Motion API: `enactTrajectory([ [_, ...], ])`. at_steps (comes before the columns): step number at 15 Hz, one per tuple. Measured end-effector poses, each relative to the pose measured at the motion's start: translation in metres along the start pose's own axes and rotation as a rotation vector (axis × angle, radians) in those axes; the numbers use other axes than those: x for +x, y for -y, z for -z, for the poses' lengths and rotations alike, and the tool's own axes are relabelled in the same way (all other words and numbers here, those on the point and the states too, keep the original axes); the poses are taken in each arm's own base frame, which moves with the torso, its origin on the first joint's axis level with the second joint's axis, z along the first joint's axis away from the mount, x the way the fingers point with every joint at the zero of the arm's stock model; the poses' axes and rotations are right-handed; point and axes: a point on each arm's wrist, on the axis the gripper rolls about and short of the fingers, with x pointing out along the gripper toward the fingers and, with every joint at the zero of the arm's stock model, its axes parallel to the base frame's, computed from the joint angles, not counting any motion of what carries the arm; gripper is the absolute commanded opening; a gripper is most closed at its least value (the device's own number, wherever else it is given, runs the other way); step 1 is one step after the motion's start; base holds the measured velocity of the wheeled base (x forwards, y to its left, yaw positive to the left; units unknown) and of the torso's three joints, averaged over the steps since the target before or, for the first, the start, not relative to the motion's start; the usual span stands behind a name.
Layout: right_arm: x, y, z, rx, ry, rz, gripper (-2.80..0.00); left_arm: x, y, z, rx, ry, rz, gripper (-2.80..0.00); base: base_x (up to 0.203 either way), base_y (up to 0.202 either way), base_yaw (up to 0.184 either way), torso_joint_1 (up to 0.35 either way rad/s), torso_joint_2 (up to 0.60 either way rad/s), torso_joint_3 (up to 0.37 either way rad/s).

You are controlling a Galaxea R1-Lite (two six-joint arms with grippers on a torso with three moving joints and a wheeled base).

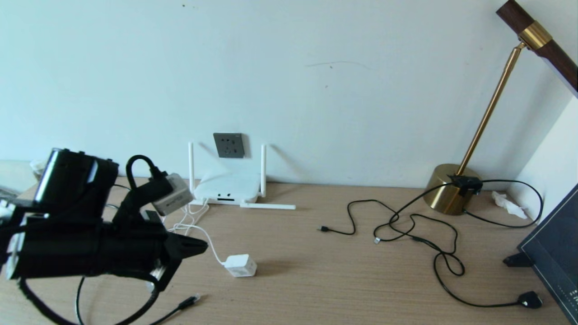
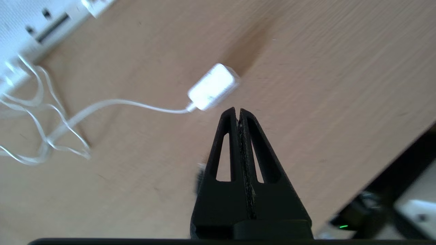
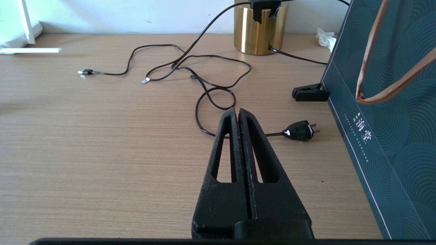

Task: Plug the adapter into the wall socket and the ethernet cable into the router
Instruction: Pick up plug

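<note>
The white cube adapter (image 1: pixel 240 265) lies on the desk on its thin white cord, which runs back to the router (image 1: pixel 228 187). My left gripper (image 1: pixel 203 246) hovers just left of the adapter (image 2: pixel 213 86), shut and holding nothing (image 2: pixel 237 110). The dark grey wall socket (image 1: pixel 229 145) sits on the wall above the white router, between two upright antennas. The ethernet cable's plug (image 1: pixel 189 301) lies near the desk's front edge under my left arm. My right gripper (image 3: pixel 237 110) is shut and empty over the desk's right side, out of the head view.
A brass lamp base (image 1: pixel 447 188) stands at the back right with thin black cords (image 1: pixel 406 225) looped in front of it, ending in a small black plug (image 3: pixel 299 131). A dark teal bag (image 3: pixel 391 119) and a black clip (image 3: pixel 308 92) bound the right edge.
</note>
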Motion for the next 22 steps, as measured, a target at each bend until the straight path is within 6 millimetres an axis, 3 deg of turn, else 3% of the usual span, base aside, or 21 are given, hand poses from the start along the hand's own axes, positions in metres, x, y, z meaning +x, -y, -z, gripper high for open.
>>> enactTrajectory([
  [4, 0.0, 0.0, 0.0, 0.0, 0.0, 0.0, -2.8, 0.013, -0.004, 0.0, 0.188, -0.067, -0.032, -2.8, 0.0, 0.0, 0.0, 0.0, 0.0, 0.0],
  [5, 0.0, 0.0, 0.0, 0.0, 0.0, 0.0, -2.8, 0.014, -0.003, 0.003, 0.234, -0.087, -0.023, 0.0, 0.0, 0.0, 0.0, 0.0, 0.0, 0.0],
  [7, 0.0, 0.0, 0.0, 0.0, 0.0, 0.0, -2.8, 0.016, -0.002, 0.006, 0.317, -0.114, -0.007, 0.0, 0.0, 0.0, 0.0, 0.0, 0.0, 0.0],
  [14, 0.0, 0.0, 0.0, 0.0, -0.001, 0.0, -2.8, 0.03, 0.0, 0.007, 0.361, -0.151, 0.028, 0.0, 0.0, 0.0, 0.0, 0.0, 0.0, 0.0],
  [19, 0.0, 0.0, 0.0, 0.0, 0.0, 0.0, -2.8, 0.049, 0.004, 0.009, 0.443, -0.17, 0.102, 0.0, 0.0, 0.0, 0.0, 0.0, 0.0, 0.0],
  [22, 0.0, 0.0, 0.0, 0.0, 0.0, 0.0, -2.8, 0.065, -0.007, 0.006, 0.509, -0.144, 0.182, 0.0, 0.0, 0.0, 0.0, 0.0, 0.0, 0.0],
])
